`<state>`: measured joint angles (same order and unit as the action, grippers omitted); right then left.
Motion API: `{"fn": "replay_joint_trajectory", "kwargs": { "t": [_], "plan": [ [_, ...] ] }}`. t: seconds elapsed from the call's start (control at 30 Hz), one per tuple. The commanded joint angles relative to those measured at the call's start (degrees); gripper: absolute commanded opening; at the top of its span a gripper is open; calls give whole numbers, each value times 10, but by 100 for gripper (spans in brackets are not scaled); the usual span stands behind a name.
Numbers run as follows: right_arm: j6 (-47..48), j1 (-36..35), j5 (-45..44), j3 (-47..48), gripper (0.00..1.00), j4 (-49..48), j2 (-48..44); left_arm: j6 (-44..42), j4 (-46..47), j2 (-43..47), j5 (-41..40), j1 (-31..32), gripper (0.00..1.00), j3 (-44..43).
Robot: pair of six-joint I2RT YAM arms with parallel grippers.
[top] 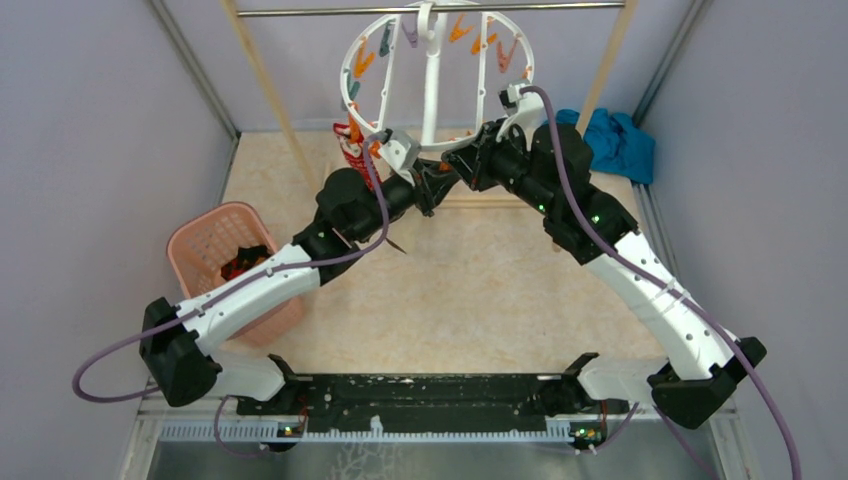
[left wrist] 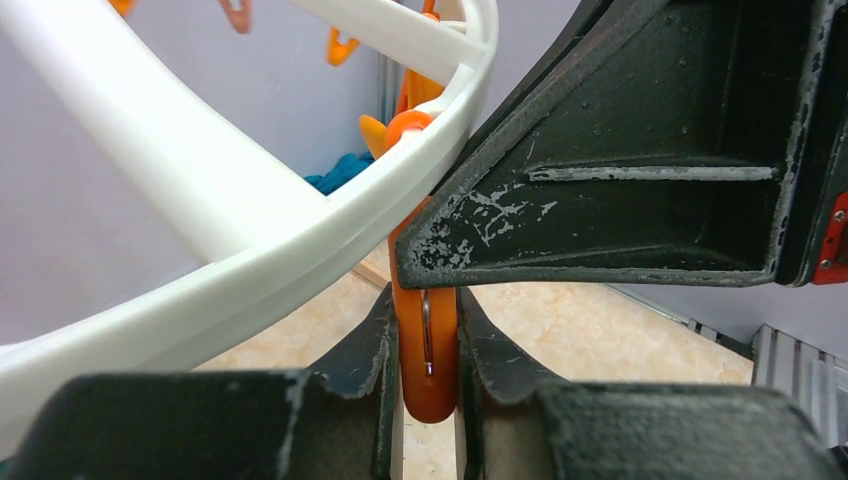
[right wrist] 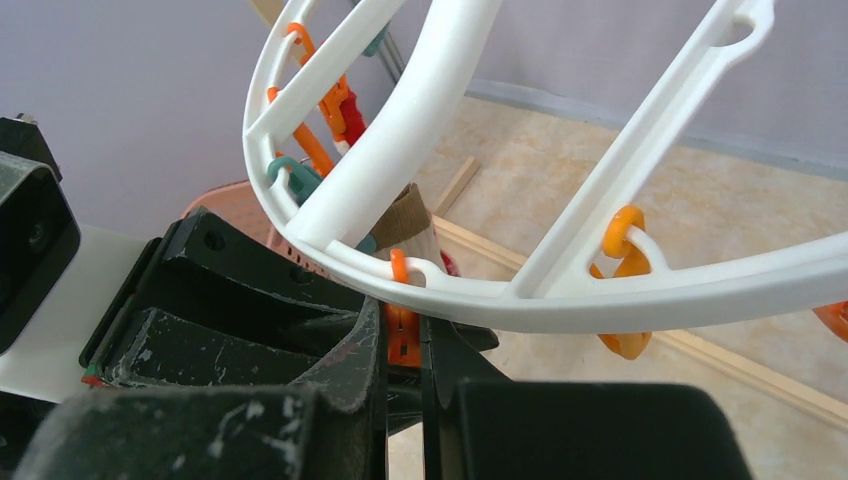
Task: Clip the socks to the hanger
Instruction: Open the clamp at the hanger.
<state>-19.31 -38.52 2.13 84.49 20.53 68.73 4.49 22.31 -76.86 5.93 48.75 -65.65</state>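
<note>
Right now, my left gripper (left wrist: 427, 320) clamped tight on orange clip (left wrist: 430, 395) under hanger (top: 432, 90) lower rim. Right gripper (right wrist: 403, 360) jaws nearly together beside same clip; can't tell whether I grip anything. Red sock (top: 350, 146) hangs at hanger's left edge. Other socks (top: 245, 262) lie in pink basket (top: 200, 240).

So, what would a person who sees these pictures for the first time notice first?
Most likely the large round white plastic hanger, hung from the metal bar at the far end, with orange and teal clips around its ring. Right beneath it the right gripper meets the left gripper, which is shut on one orange plastic clip. The pink plastic basket at the left also stands out.
</note>
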Motion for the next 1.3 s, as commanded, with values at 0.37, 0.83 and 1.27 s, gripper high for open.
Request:
{"fn": "replay_joint_trajectory", "kwargs": {
  "t": [0.37, 0.83, 1.27],
  "plan": [
    [20, 8, -24, 19, 37, -33, 6, -60, -55, -24, -31, 50, 0, -56],
    [16, 7, -37, 10, 0, -35, -8, -69, -53, 9, -53, 50, 4, -21],
    [9, 8, -24, 7, 0, -44, 1, -49, -208, 247, -174, 50, 49, 139]
  ]
}}
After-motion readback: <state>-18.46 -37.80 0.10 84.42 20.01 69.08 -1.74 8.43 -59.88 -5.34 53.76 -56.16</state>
